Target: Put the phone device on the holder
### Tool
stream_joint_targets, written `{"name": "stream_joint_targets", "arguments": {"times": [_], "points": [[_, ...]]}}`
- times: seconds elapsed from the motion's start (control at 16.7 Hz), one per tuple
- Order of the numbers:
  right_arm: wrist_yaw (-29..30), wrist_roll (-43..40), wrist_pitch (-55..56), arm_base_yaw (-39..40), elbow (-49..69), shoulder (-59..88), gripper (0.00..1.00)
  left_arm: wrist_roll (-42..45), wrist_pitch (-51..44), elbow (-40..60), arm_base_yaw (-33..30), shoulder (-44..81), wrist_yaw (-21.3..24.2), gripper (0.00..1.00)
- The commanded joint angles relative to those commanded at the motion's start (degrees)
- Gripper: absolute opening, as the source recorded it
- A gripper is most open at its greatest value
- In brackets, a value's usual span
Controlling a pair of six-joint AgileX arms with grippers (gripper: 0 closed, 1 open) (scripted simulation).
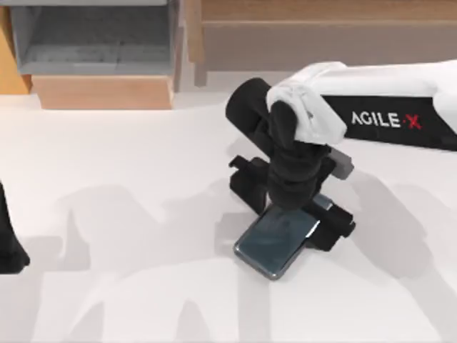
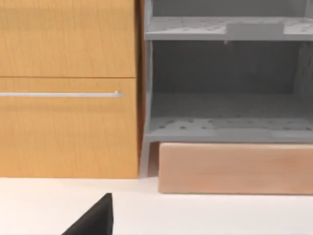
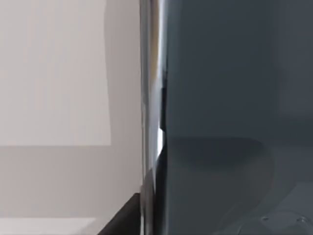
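White counter point(image 1: 128, 286) spreading under everything, with a grey open shelf unit point(image 1: 96, 39) and wooden cabinets along its far edge; same shelf unit point(image 2: 227, 78) and a wood-fronted cabinet with a thin silver handle point(image 2: 63, 94) seen close from the left wrist view. Reaching in from the right edge of the top view, the white-and-black AgileX right arm point(image 1: 385, 107), wrist bent down over the middle of the counter. Below it, the right gripper point(image 1: 289, 207), black jaws showing left and right of the wrist, spread wide. Between the jaws, the phone device point(image 1: 277, 243), lower corner toward the near edge, its dark face and silvery rim point(image 3: 149, 98) pressed close in the right wrist view. Parked at the far left edge, the left gripper point(image 1: 8, 250).
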Motion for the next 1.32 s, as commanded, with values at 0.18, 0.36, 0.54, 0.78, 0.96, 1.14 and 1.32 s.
{"name": "stream_joint_targets", "arguments": {"times": [0.18,0.36,0.54,0.78,0.96,1.14,1.32], "points": [[0.0,0.0,0.0,0.0,0.0,0.0,0.02,0.0,0.0,0.0,0.0,0.0,0.0,1.00],[0.0,0.0,0.0,0.0,0.0,0.0,0.00,0.0,0.0,0.0,0.0,0.0,0.0,1.00],[0.0,0.0,0.0,0.0,0.0,0.0,0.00,0.0,0.0,0.0,0.0,0.0,0.0,1.00],[0.1,-0.5,-2.4,0.0,0.6,-2.5,0.00,0.0,0.0,0.0,0.0,0.0,0.0,1.00],[0.1,-0.5,-4.9,0.0,1.7,-3.3,0.00,0.0,0.0,0.0,0.0,0.0,0.0,1.00],[0.1,-0.5,-6.0,0.0,2.6,-4.0,0.00,0.0,0.0,0.0,0.0,0.0,0.0,1.00],[0.1,-0.4,-5.8,0.0,2.5,-3.8,0.00,0.0,0.0,0.0,0.0,0.0,0.0,1.00]]}}
